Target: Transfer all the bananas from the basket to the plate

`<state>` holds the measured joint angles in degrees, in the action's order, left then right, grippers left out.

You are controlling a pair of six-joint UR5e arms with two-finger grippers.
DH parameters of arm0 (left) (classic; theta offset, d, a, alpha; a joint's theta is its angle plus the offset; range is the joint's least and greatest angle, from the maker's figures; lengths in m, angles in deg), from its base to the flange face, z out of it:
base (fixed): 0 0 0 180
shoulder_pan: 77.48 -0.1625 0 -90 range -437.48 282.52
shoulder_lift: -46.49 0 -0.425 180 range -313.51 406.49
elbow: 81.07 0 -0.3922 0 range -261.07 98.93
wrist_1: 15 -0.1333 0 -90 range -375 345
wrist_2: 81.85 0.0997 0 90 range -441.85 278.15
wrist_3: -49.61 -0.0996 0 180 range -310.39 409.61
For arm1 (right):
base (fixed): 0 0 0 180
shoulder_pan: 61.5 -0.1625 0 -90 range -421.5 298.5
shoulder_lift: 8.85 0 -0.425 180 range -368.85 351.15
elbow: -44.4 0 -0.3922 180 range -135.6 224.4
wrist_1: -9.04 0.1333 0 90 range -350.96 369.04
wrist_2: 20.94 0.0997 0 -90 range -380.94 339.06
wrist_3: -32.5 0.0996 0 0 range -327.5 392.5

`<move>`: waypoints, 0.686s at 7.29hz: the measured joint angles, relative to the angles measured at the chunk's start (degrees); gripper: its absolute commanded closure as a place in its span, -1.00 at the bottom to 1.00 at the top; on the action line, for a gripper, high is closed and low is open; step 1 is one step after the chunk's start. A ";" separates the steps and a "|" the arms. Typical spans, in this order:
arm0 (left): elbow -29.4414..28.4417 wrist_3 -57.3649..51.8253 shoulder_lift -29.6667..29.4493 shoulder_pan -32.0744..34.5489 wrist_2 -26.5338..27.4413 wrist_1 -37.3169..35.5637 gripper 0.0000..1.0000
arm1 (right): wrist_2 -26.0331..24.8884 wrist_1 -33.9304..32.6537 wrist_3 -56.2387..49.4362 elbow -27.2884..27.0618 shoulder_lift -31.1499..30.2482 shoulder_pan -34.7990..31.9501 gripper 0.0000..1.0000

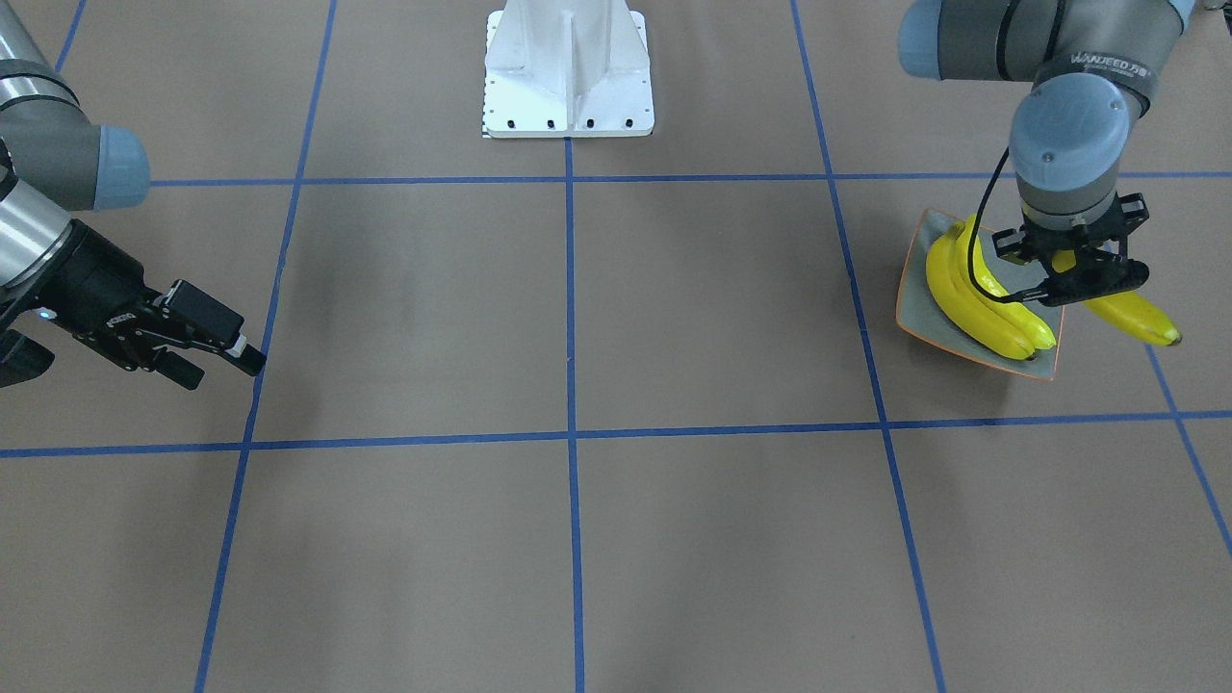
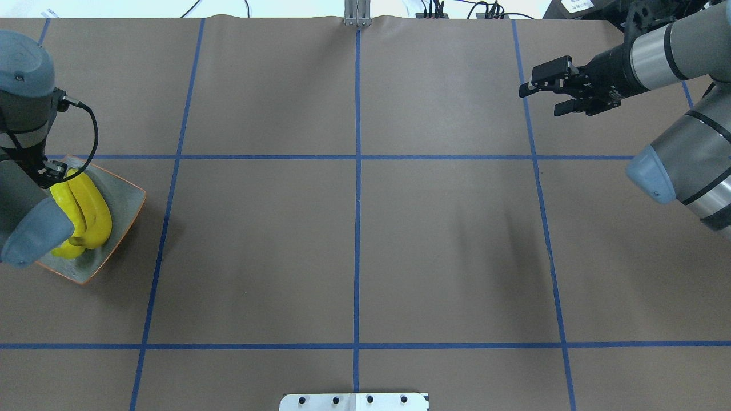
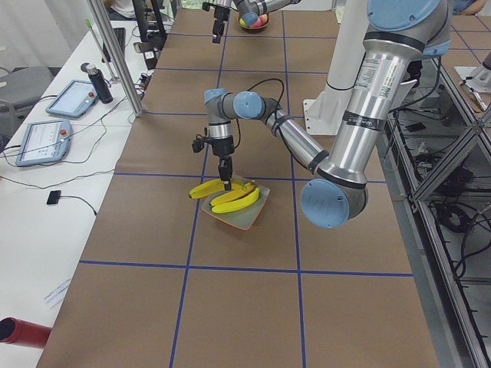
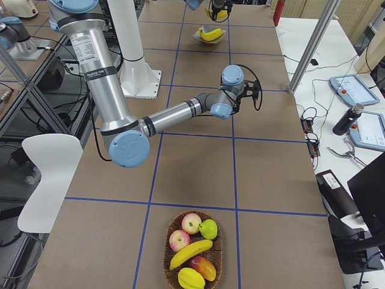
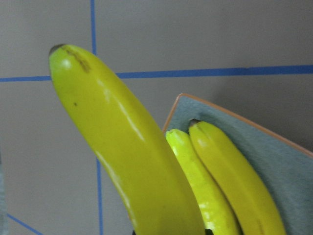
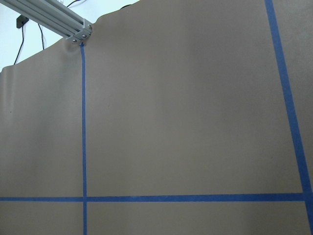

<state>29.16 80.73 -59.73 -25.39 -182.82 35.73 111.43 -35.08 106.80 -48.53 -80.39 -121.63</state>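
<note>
Basket [image 4: 166, 256]: sitting nearest in the right-end view, on the table [image 1: 712, 308], well apart from the plate.
Basket banana [image 4: 191, 253]: lying across the basket's middle, touching the apples [image 4: 191, 223] and other fruit crowding around it.
Right gripper [image 2: 539, 101]: hovering over bare brown paper between the basket and the plate, its fingers standing apart and gripping nothing.
Right wrist view: showing mostly paper and blue tape lines.
Plate [image 2: 123, 200]: sitting at the far end of the table, on the robot's left side, just beside a blue tape line.
Plated bananas [image 1: 982, 298]: two lying side by side along the plate, touching each other, their dark tips pointing the same way.
Left gripper [image 1: 1070, 274]: pointing down at a slant over the plate's outer edge, clenching the held banana at one end.
Held banana [image 1: 1136, 316]: slanting outward past the orange rim, its free end hanging over the table just beside the plate. Whether it is touching the rim, I cannot tell.
</note>
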 measured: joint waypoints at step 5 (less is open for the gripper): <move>-5.95 -4.25 -0.11 -4.62 -0.70 -0.82 1.00 | 0.07 0.00 -0.05 -0.05 -0.13 0.01 -1.00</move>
<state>23.20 76.48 -59.84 -30.01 -183.52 34.91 111.49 -35.08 106.74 -48.59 -80.52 -121.61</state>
